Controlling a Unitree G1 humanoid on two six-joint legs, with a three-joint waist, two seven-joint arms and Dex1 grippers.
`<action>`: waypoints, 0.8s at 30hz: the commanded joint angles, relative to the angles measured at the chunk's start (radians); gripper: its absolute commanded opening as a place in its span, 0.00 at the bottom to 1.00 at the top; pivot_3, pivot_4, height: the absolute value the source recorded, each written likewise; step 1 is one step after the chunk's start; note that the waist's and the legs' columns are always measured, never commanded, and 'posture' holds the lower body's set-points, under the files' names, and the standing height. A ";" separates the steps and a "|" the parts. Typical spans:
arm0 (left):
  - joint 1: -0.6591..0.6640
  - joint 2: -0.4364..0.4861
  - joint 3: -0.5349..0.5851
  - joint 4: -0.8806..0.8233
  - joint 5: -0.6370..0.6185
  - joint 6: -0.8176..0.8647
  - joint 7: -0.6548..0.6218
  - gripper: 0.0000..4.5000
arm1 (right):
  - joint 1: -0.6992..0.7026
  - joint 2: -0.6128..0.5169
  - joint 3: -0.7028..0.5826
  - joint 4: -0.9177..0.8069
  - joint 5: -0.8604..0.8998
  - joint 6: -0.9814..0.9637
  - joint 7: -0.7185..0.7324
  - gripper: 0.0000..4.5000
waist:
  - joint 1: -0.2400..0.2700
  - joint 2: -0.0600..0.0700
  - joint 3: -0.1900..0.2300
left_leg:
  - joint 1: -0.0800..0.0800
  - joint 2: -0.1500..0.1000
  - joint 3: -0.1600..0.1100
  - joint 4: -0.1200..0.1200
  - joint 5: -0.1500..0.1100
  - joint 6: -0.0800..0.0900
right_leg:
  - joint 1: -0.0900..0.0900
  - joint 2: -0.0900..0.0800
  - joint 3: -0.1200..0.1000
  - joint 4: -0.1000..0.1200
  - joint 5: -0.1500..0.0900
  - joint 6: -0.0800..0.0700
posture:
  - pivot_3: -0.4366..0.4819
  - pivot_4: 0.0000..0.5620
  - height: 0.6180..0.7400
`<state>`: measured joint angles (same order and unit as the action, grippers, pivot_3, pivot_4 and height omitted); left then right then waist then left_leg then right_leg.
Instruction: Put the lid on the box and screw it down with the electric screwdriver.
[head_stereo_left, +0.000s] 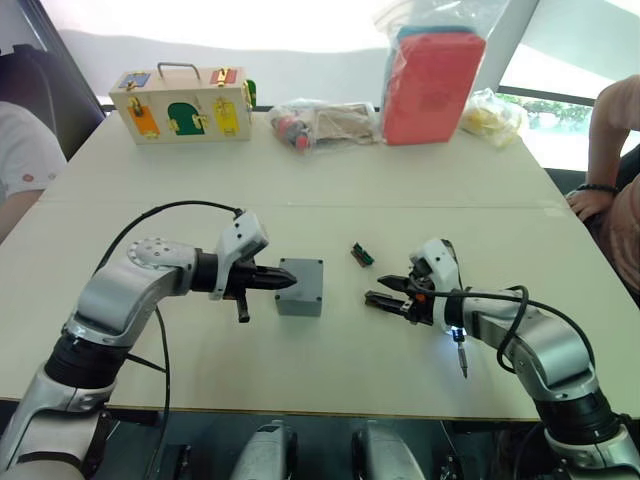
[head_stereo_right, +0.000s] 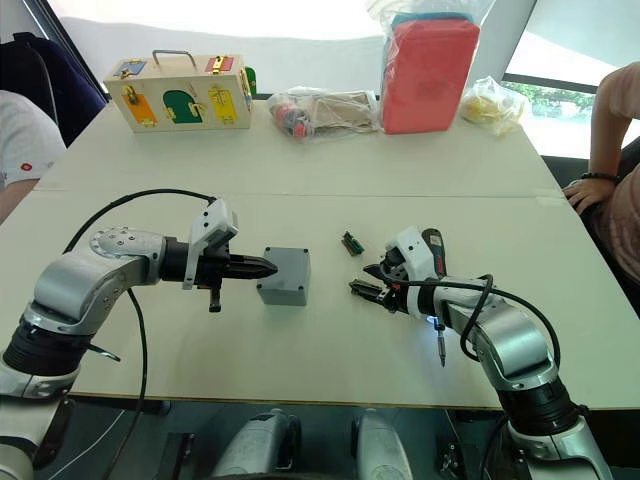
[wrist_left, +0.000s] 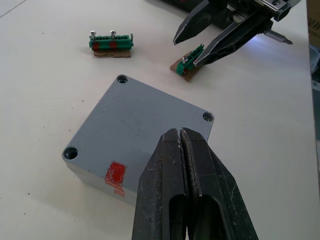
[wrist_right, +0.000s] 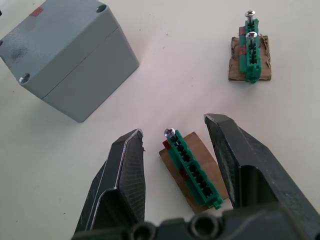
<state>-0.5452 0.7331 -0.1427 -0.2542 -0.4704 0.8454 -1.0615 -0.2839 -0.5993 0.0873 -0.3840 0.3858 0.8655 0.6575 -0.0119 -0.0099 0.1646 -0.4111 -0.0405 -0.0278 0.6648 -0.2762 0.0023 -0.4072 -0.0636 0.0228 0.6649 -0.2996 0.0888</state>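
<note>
Grey box (head_stereo_left: 300, 286) lidded, upright | left gripper (head_stereo_left: 290, 281) closed, empty | right gripper (wrist_right: 175, 145) open, empty

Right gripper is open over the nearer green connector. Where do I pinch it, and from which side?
Pinch the green connector across its two long flanks, mid-length, coming in at a low slant. It lies flat on its cardboard pad, the right gripper has its open fingers straddling those flanks, and a screw stands at one end.

You're in a lab or test room: pale table (head_stereo_left: 330, 190), latch box (head_stereo_left: 182, 103) and bagged props (head_stereo_left: 432, 75) at far edge, people seated beside.
</note>
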 joint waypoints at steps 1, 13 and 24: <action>-0.018 0.005 0.010 -0.020 -0.011 -0.007 0.002 0.00 | -0.016 0.007 -0.002 0.002 -0.002 -0.026 -0.001 0.46 | 0.000 0.000 0.000 | 0.000 0.000 0.000 0.000 0.000 0.000 | 0.000 0.000 0.000 0.000 0.000 0.000 | 0.48 0.27 0.98; -0.007 0.013 0.020 -0.025 -0.015 -0.006 0.003 0.00 | -0.014 0.009 0.019 0.031 -0.016 -0.052 0.004 0.13 | 0.000 0.000 0.000 | 0.000 0.000 0.000 0.000 0.000 0.000 | 0.000 0.000 0.000 0.000 0.000 0.000 | 0.48 0.27 0.98; -0.011 0.047 0.032 -0.002 -0.026 -0.011 -0.029 0.00 | -0.018 -0.002 0.015 0.021 -0.015 -0.049 0.010 0.01 | 0.000 0.000 0.000 | 0.000 0.000 0.000 0.000 0.000 0.000 | 0.000 0.000 0.000 0.000 0.000 0.000 | 0.48 0.27 0.98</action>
<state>-0.5454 0.7671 -0.1407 -0.2506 -0.4827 0.8453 -1.0780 -0.2839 -0.5957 0.1139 -0.3449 0.3658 0.8266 0.6613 -0.0122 -0.0098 0.1646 -0.4111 -0.0405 -0.0278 0.6649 -0.2762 0.0023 -0.4073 -0.0632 0.0227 0.6651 -0.2996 0.0888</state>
